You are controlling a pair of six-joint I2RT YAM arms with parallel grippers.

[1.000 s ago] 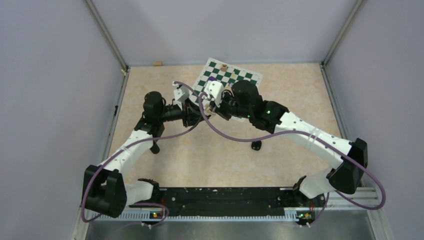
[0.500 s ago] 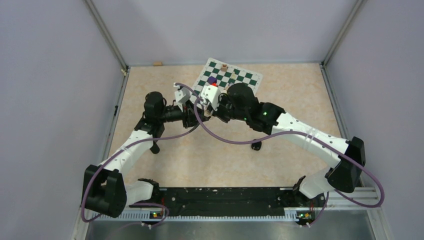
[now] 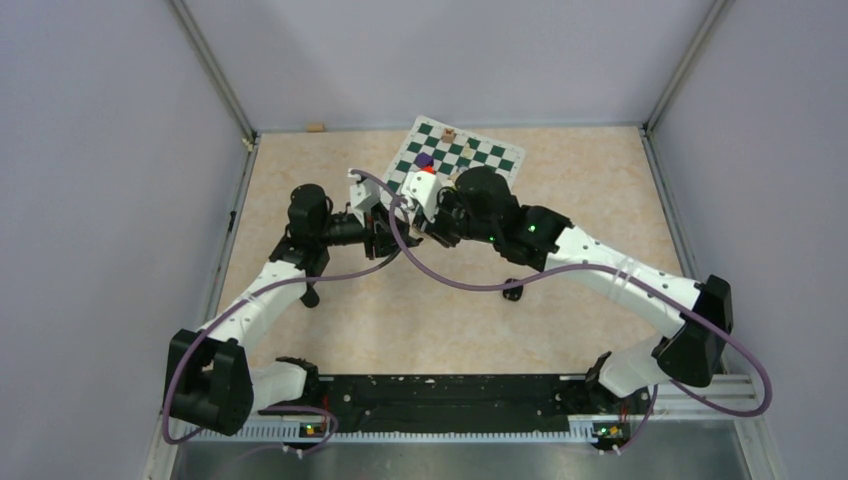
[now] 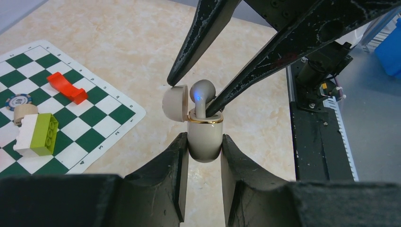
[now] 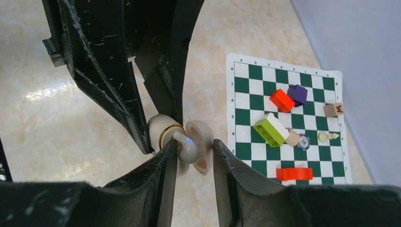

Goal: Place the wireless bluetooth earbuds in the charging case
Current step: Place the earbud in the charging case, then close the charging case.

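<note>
Letter "W" on wooden cube [image 5: 334, 109]

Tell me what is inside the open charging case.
One earbud stands in the charging case, its head and blue light above the gold rim. The walls hide its stem tip and any second earbud.

Cream, gold-rimmed charging case [image 4: 204, 132] stands upright, pinched in the left end effector [image 4: 204, 142], clear of the tabletop [image 4: 118, 28]. Its lid [image 4: 174, 102] is flipped open sideways. One cream earbud [image 4: 202, 94] sits stem-down in the case, head out, blue light glowing.
</note>
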